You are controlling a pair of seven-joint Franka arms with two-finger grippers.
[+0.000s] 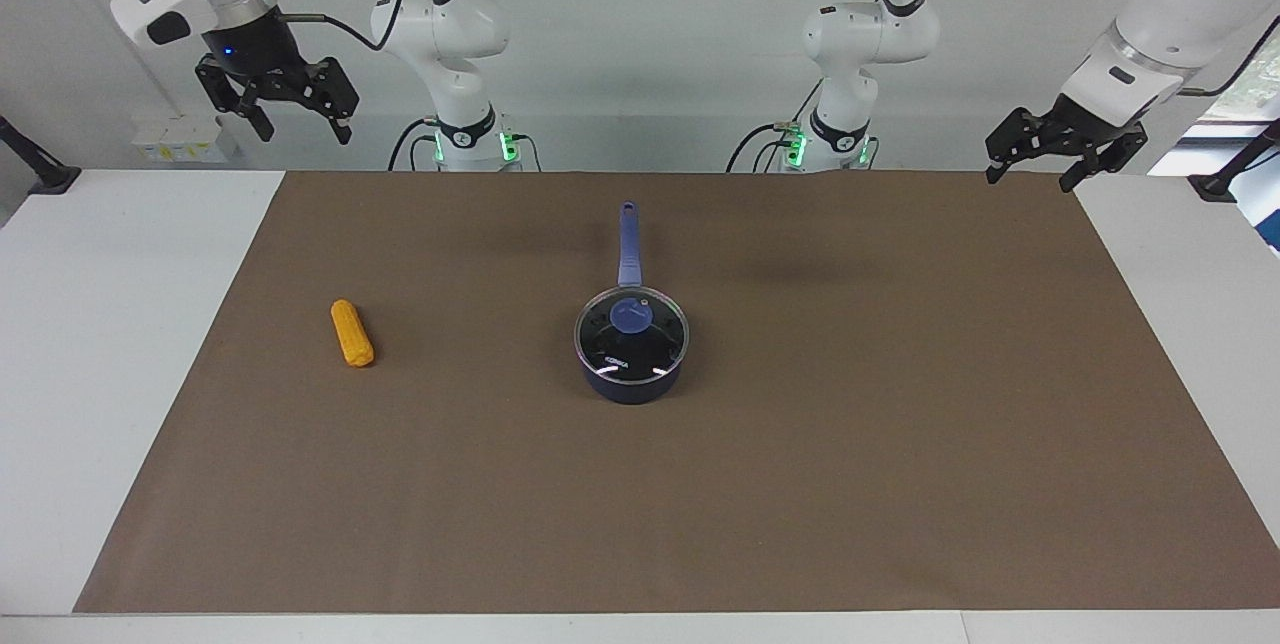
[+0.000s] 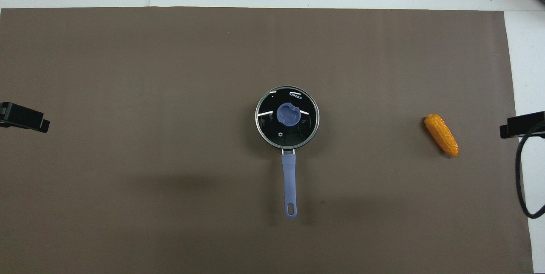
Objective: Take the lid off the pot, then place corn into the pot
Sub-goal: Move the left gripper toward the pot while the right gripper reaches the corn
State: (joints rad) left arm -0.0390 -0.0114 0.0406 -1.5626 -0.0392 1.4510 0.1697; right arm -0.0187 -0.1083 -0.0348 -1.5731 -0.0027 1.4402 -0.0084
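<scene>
The pot [image 1: 631, 372] sits near the middle of the brown mat [image 1: 800, 484], its long blue-purple handle pointing toward the robots. The lid [image 1: 631, 336] rests flat on the pot's rim, blue knob at the centre, so the pot is closed and nothing grips it.

Going across the facing view from its left edge: the right gripper [image 1: 300, 129] hangs high in the air over the white table [image 1: 120, 324] and the mat's edge at the right arm's end. Its two fingers are spread wide apart, with nothing between them and nothing touched. Below it, well apart, the corn [image 1: 352, 333] lies on its side on the mat, toward the right arm's end of the table and at about the same distance from the robots as the pot. It is clear of the pot and of both grippers.

Next comes the pot with its lid at the centre. At the other end, the left gripper [image 1: 1026, 171] hovers over the middle of the mat's side edge at the left arm's end. Its fingers likewise stand apart and hold nothing.

In the overhead view only a dark tip of each gripper shows at the side edges: the left gripper [image 2: 25, 117] and the right gripper [image 2: 521, 124], both level with the pot [image 2: 287, 116] and the corn [image 2: 441, 134].
</scene>
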